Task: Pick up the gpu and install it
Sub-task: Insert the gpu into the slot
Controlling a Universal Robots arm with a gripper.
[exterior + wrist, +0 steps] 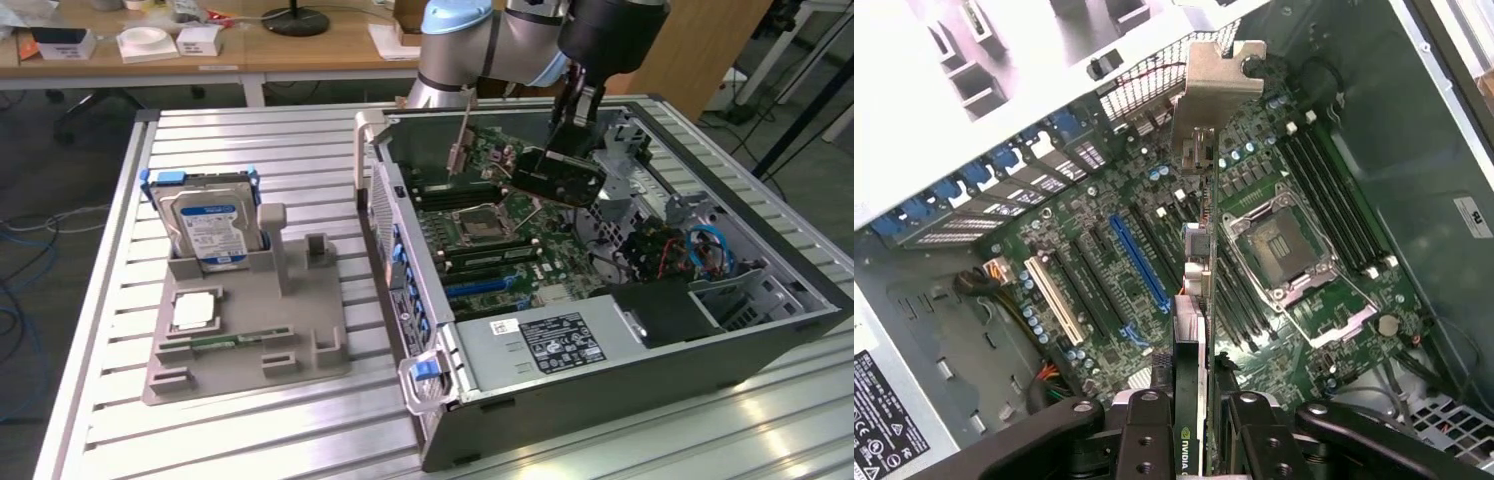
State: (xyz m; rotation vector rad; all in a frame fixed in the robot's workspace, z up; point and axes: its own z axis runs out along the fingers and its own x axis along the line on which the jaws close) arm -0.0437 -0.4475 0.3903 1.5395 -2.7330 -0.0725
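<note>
Gripper (1192, 425) jaws pinching the gpu (1194, 310) edge-on, holding it above the motherboard (1094, 300) inside the open case (641, 360).

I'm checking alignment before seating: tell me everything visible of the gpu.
The gpu is a thin card seen edge-on, with a silver metal bracket at its far end and a logo label near the gripper, which clamps it on both faces. It hangs above the motherboard slots inside the open case, not seated.
</note>
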